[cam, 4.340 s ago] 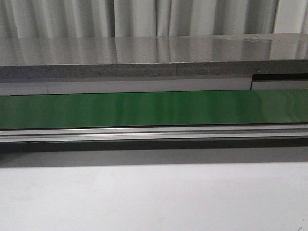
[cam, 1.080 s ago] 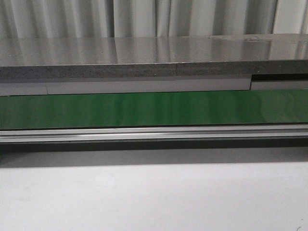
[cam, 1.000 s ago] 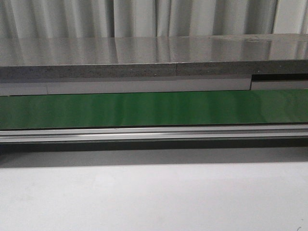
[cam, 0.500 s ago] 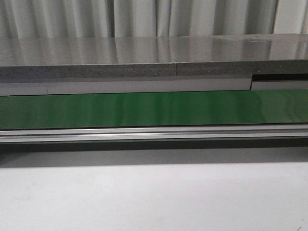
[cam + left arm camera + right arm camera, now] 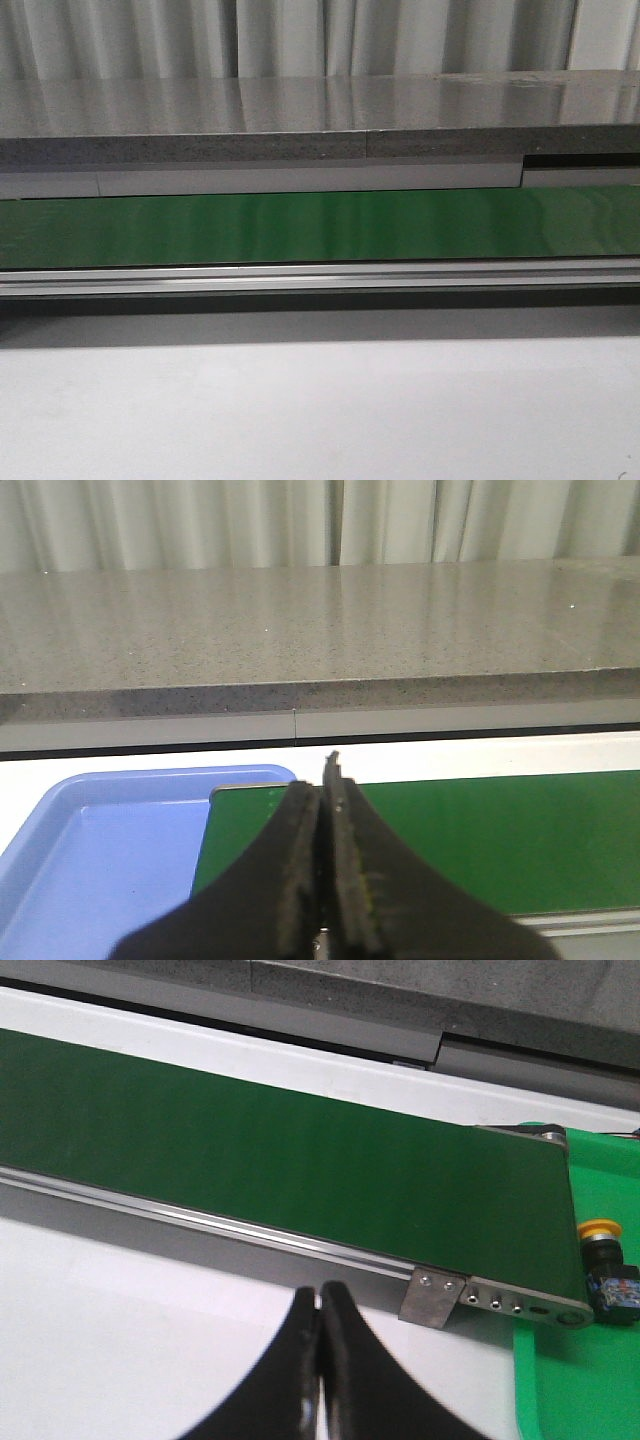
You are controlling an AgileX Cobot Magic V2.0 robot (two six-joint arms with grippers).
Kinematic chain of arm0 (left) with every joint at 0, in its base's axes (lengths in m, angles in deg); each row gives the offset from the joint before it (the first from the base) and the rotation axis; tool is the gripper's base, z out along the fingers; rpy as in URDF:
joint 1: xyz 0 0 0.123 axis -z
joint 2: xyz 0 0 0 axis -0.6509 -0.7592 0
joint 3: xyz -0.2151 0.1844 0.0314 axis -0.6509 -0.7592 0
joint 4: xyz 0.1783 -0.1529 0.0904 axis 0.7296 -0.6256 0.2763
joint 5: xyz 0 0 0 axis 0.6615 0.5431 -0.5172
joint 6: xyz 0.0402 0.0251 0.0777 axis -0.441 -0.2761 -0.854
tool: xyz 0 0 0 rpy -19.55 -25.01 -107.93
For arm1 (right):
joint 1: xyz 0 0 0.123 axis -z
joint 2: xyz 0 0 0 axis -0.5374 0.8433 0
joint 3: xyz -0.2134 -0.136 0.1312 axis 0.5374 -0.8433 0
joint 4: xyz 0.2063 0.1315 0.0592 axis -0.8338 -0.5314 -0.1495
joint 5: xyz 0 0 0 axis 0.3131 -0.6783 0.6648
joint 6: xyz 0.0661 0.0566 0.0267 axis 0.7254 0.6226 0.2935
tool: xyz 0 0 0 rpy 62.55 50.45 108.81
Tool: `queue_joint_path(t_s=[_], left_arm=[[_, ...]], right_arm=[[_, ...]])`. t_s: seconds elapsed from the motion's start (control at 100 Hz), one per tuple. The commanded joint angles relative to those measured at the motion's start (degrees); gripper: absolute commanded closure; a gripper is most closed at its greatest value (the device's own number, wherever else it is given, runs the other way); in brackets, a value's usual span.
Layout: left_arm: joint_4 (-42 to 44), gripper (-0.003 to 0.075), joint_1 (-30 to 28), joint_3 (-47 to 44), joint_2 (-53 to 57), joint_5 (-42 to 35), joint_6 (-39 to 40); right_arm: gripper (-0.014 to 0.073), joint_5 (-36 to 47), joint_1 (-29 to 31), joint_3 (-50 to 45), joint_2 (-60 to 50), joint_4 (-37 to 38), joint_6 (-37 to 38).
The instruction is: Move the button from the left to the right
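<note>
I see one button (image 5: 603, 1252) only in the right wrist view: yellow cap, black body, lying just past the end of the green belt (image 5: 300, 1160), on the green tray (image 5: 570, 1380) beside the belt's metal end bracket (image 5: 490, 1298). Judging by that, it may already sit on the right side.

My worry is a blind reach: the front view shows no button, so I could misjudge where it is and knock it against the bracket or tip it on its round cap.

The right tool (image 5: 321, 1335) has its tips pressed together on nothing; the left tool (image 5: 322, 810) is the same, over the belt by one blue tray (image 5: 90, 850).

Count: one button, one belt, two trays, two tools, one white table (image 5: 320, 410).
</note>
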Motion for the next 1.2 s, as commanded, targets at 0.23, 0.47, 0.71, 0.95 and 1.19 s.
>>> queue_joint_path(t_s=[0.23, 0.47, 0.71, 0.95, 1.19], left_arm=[[-0.07, 0.074, 0.45, 1.57, -0.28, -4.66, 0.1], [-0.07, 0.074, 0.45, 1.57, -0.28, -4.66, 0.1], [-0.07, 0.074, 0.45, 1.57, -0.28, -4.66, 0.1], [-0.07, 0.074, 0.45, 1.57, -0.28, -4.66, 0.1], [-0.07, 0.074, 0.45, 1.57, -0.28, -4.66, 0.1]], right_arm=[[0.0662, 5.87, -0.07, 1.39, 0.19, -0.8, 0.39], [0.0662, 10.95, -0.96, 0.92, -3.23, 8.54, 12.04], [0.0662, 21.51, -3.51, -8.01, -10.82, 13.52, 18.47], [0.0662, 26.21, -3.95, -19.29, -19.6, 13.52, 18.47], [0.0662, 26.99, -3.95, -25.08, -26.03, 13.39, 18.47]])
